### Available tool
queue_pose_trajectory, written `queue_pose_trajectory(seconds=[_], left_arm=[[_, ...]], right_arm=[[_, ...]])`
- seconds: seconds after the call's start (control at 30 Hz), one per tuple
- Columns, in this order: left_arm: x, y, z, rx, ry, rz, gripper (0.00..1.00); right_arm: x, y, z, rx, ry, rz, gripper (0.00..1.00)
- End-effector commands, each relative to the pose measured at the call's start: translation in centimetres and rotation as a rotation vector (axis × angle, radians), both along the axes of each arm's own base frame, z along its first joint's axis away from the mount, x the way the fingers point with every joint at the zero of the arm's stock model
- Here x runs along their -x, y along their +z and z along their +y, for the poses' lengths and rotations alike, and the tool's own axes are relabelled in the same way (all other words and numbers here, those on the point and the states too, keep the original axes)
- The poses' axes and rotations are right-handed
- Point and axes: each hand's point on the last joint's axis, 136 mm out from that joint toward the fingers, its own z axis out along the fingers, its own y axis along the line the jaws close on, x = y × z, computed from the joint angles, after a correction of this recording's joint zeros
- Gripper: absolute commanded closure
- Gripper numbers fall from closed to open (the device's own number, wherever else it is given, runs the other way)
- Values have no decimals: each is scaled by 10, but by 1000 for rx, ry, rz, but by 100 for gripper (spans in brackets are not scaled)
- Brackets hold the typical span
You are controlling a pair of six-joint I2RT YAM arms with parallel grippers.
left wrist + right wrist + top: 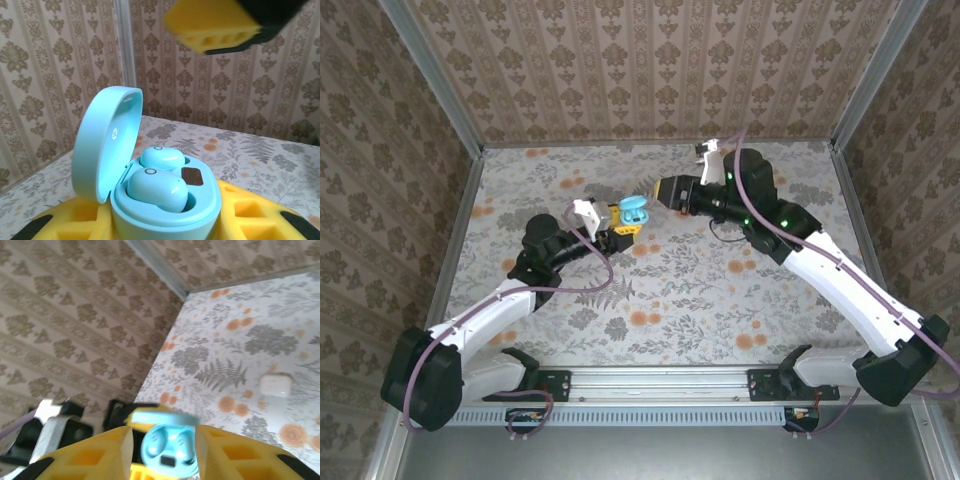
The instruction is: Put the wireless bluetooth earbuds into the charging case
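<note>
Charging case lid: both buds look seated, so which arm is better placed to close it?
Probably right. The left gripper is clamped on the charging case, while the right gripper hovers open and empty close to its raised lid.

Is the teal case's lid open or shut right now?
Open. The lid stands hinged up at the back of the teal charging case, with both teal earbuds seated in its wells.

Both arms are stretching inward, grippers nearly meeting. Left gripper (622, 222) is clamping the charging case (634, 208) from below, while right gripper (162, 436) is hovering over it, fingers partly open.
</note>
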Motion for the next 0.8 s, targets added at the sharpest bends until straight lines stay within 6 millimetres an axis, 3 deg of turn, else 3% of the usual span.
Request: queue_pose_trajectory(seconds=[0.0,0.17,0.33,0.53,0.77], left_arm=[[15,14,-12,-6,-107,-40,63],[18,16,-17,-25,-121,-59,63],[9,20,-17,-20,-79,-57,63],[-1,25,-19,6,-58,-42,62],[-7,28,-22,28,-52,-36,62]], right_arm=[[-11,-17,3,9,25,126,58],[-20,-32,30,5,140,222,53],[-11,-45,48,-14,267,279,51],[12,-62,44,-11,330,316,51],[25,-62,37,-67,334,325,46]])
